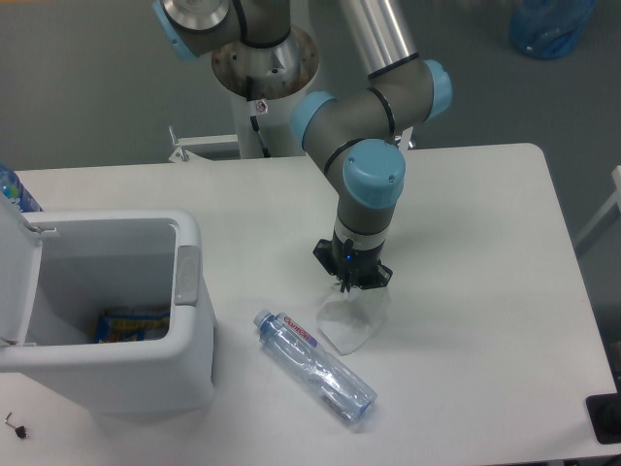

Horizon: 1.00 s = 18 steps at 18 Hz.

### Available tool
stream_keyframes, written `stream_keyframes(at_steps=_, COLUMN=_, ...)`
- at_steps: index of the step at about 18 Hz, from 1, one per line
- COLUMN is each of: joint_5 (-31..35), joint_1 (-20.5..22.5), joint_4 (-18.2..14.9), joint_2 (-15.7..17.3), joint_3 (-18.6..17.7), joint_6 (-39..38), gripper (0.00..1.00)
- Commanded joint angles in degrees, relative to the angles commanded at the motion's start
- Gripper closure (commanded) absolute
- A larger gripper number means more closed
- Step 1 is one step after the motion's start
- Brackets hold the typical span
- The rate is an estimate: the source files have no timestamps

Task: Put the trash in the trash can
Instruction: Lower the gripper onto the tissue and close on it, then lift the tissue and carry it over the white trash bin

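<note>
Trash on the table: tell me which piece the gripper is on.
The wrapper. The gripper is closed on its top edge; the bottle lies apart, untouched, to the front-left.
</note>
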Motion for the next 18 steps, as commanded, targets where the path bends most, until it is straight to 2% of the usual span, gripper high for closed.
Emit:
stream_keyframes(at_steps=3, joint_5=-0.26, joint_1=1.05, joint_4=-0.61, joint_2=0.88, joint_3=2.46, joint_6=0.35, gripper=1.0)
stream_keyframes(at_steps=5, joint_5=-0.79, joint_1=2.54, joint_4=-0.79, joint_2=3.15, joint_3=4.83, joint_6=0.18, gripper=1.0)
stream_keyframes(at_steps=8, joint_5=-8.32, joint_1=5.26, joint_4=-1.23, joint_2=5.79, joint_3=6.86, joint_6=-2.0, gripper=1.0)
stream_keyframes(at_steps=11, joint_5=-17.2, joint_1=7.29, joint_4=-1.05, joint_2=8.61, joint_3=7.64, joint_6=-9.2, gripper=1.0)
stream_keyframes(at_steps=13, joint_5=-21.34, joint_1=7.91, joint_4=-1.05, joint_2=9.84, joint_3=9.57, joint_6=-14.82, gripper=1.0)
stream_keyframes(at_steps=16, joint_5=-24.95, joint_1=7.39, joint_4=-1.05, joint_2=11.33, joint_3=12.91, joint_6=-25.01, gripper=1.0)
stream_keyframes(at_steps=18, joint_5=-25.49, joint_1=6.51, joint_4=-0.88, joint_2=13.44, joint_3=14.76, joint_6=-32.13, gripper=1.0)
